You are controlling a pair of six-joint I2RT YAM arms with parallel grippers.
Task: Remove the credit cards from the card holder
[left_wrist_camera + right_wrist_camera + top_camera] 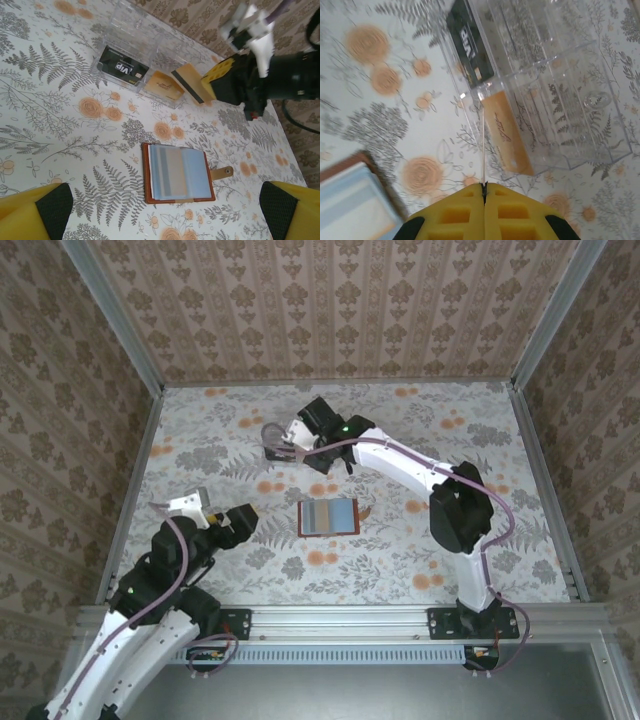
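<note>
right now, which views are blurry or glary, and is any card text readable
Left wrist: sharp mid-frame, black card reads VIP. Right wrist: reflections streak the clear box, card holder blurred in the corner. Top external: even light, no hard shadows.

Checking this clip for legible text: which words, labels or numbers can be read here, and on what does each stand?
"VIP": on the black card in the clear plastic box.
Too small to read: a cursive line on the gold card in that box.
No text visible: the tan card, dark-striped, in the right gripper; the card holder.
</note>
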